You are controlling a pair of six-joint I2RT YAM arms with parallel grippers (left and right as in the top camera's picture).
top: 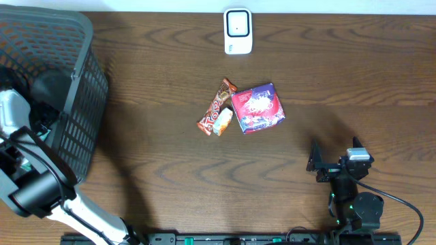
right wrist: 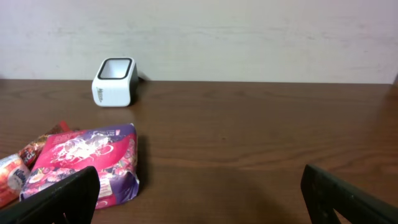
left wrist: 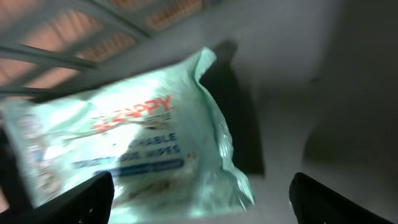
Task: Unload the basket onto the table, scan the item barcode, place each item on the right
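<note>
Mint-green pack [left wrist: 124,143], red "…APPY", blue "WIPES" lettering

The overhead camera is looking straight down on the whole table [top: 170,170]. The right wrist camera is sitting low, facing the scanner [right wrist: 114,81] and purple packet [right wrist: 84,158] — both showing overhead too. The left one is peering closely inside the basket [top: 82,102].

So we've got a dark brown wooden table [top: 170,184] with a strong wavy grain, running right up to a plain off-white wall [right wrist: 249,37] at the back. Lighting's soft and even, we only see faint shadows on the wood.
</note>
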